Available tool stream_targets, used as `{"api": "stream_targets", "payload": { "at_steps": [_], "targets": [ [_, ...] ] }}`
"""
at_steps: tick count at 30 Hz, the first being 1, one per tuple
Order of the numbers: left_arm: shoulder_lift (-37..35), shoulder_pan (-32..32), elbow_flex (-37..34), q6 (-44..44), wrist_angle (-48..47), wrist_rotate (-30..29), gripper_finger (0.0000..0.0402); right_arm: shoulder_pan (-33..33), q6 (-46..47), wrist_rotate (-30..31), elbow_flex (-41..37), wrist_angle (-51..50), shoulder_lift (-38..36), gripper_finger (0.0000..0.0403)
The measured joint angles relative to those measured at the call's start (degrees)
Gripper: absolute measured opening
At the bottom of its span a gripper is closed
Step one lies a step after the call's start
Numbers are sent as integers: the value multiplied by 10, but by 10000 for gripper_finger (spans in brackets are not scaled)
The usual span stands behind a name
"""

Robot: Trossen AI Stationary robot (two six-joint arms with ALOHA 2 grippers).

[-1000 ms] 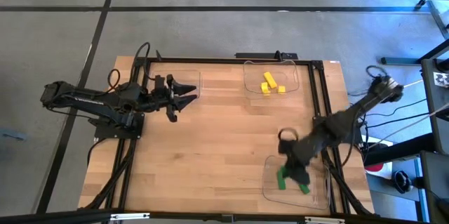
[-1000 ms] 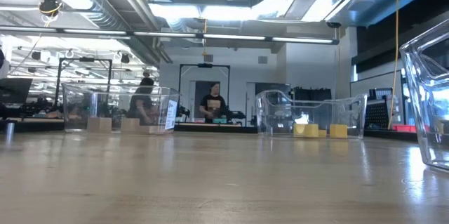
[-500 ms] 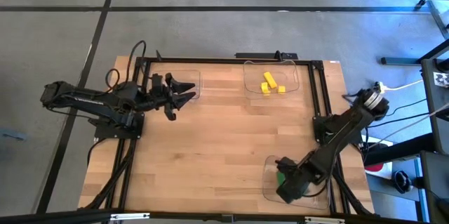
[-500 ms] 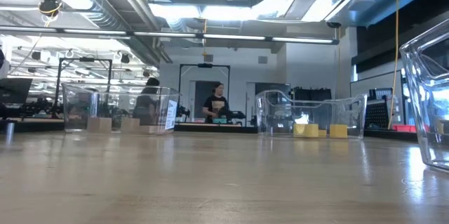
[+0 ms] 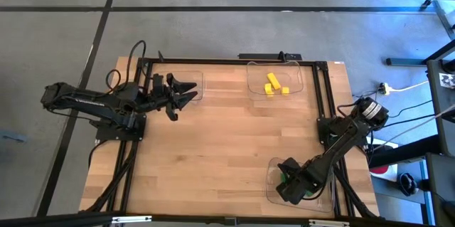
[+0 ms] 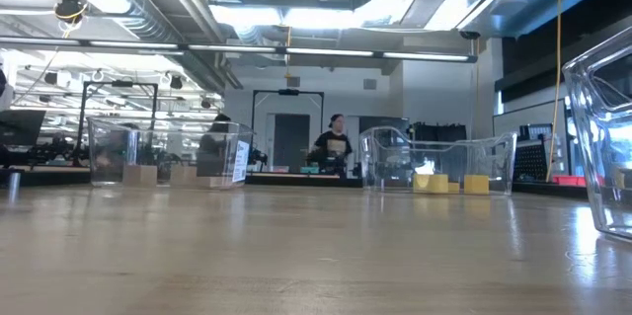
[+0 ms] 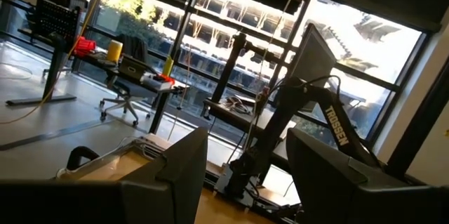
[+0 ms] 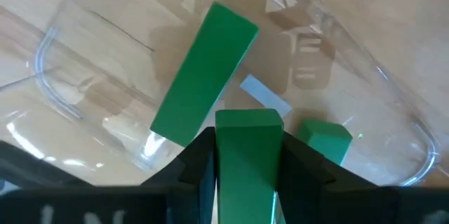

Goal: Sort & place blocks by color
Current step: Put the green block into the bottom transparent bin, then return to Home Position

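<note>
Green block [image 8: 247,155] clamped btwn right claw [image 8: 247,171] fingers, over tray [image 8: 56,76].

Overhead lights [image 6: 326,14] glared bright in low view; table [image 6: 296,256] foreground was soft w/ sheen. Left wrist view: windows [image 7: 231,34] blown out, fingers [image 7: 175,175] dark, backlit. Tray [image 8: 393,112] threw reflections & soft shadows. High view evenly lit.

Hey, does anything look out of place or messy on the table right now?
Nothing stands out. The yellow wooden blocks sit together in the far clear plastic tray. The right gripper holds a green wooden block over the near clear tray, where two more green blocks lie loosely.
</note>
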Motion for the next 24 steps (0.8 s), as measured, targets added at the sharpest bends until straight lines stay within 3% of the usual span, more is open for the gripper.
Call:
{"api": "stream_targets", "payload": {
  "at_steps": [4,10,16,24],
  "targets": [
    [0,0,0,0,0,-2,186,0,0,0,0,-1,3,110],
    [0,0,0,0,0,-2,186,0,0,0,0,-9,3,164],
    [0,0,0,1,0,-2,186,0,-11,-13,0,-7,0,174],
    [0,0,0,1,0,-2,186,3,-217,-38,13,-9,-115,176]
  ]
}}
